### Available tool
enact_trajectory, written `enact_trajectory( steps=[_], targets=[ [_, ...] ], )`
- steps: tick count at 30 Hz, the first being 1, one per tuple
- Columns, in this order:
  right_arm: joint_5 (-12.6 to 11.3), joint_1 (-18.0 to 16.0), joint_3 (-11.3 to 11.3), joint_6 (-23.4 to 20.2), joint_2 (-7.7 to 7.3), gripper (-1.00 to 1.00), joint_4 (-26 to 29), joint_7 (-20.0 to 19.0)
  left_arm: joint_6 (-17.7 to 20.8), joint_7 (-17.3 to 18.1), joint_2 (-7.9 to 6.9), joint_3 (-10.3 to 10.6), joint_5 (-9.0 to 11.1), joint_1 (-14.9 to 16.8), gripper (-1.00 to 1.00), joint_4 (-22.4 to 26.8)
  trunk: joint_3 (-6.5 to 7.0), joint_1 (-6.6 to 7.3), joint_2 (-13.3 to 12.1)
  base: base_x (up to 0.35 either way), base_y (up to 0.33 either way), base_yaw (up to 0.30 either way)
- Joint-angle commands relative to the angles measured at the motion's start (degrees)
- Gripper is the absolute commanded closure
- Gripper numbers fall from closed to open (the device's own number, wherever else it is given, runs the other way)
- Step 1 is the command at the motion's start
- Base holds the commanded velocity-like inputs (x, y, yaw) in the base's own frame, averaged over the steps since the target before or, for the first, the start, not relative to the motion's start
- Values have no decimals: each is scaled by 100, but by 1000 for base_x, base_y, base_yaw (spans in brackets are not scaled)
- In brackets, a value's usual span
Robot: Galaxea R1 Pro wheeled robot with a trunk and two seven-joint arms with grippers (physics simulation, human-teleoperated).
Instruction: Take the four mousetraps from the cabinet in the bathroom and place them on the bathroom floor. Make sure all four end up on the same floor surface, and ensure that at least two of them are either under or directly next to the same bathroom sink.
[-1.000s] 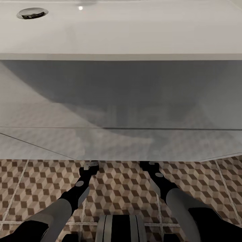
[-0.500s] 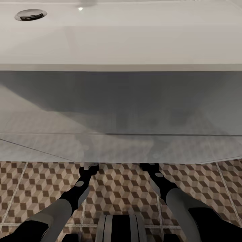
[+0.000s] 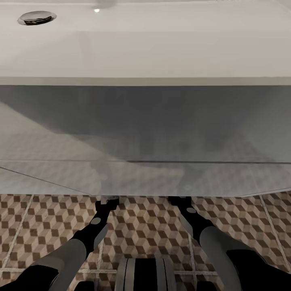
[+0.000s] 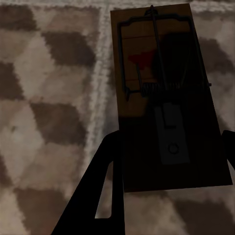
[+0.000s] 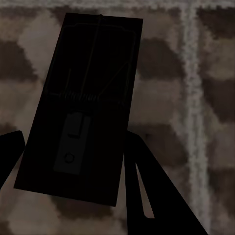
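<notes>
Both arms reach forward under the front of the white bathroom sink (image 3: 145,48), which hides the grippers' tips in the head view. The left wrist view has a brown mousetrap (image 4: 161,73) with a grey wire and a red spot, held by its long edges in my left gripper (image 4: 171,142). It hangs close over the cube-patterned bathroom floor (image 4: 49,98). Another mousetrap (image 5: 93,58), dark in the sink's shadow, sits between the fingers of my right gripper (image 5: 73,142) above the same tiles (image 5: 196,98). The cabinet is out of view.
The sink's boxy front (image 3: 145,121) hangs just above the grippers, with its metal drain (image 3: 37,17) at the far left. Patterned floor (image 3: 149,226) lies between my left arm (image 3: 95,226) and right arm (image 3: 202,230). My own base (image 3: 145,275) is at the lower edge.
The head view shifted a little a second ago, so the sink's front edge sits lower in the picture. Over the last half second nothing has moved.
</notes>
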State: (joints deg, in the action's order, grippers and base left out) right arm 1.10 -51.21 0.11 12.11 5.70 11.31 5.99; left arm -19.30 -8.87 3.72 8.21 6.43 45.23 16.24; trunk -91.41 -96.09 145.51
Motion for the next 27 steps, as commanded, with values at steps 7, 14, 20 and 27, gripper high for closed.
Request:
enact_trajectory(
  steps=[7,14,20,27],
  targets=[
    [-10,-3,-2,20,2,100,-34,-2,-21,-27,-3,49,59,3,100,-6,-3,1,1,0,0,0],
    [-5,-3,-2,25,2,100,-279,-2,18,-23,-8,47,77,3,100,-6,-3,1,1,0,0,0],
    [-4,-3,-2,23,-5,100,-339,-2,38,-24,-11,42,85,3,100,-6,-3,1,1,0,0,0],
    [-7,-3,-2,20,-15,100,-356,-2,40,-23,-18,40,86,3,100,-6,-3,1,1,0,0,0]
  ],
)
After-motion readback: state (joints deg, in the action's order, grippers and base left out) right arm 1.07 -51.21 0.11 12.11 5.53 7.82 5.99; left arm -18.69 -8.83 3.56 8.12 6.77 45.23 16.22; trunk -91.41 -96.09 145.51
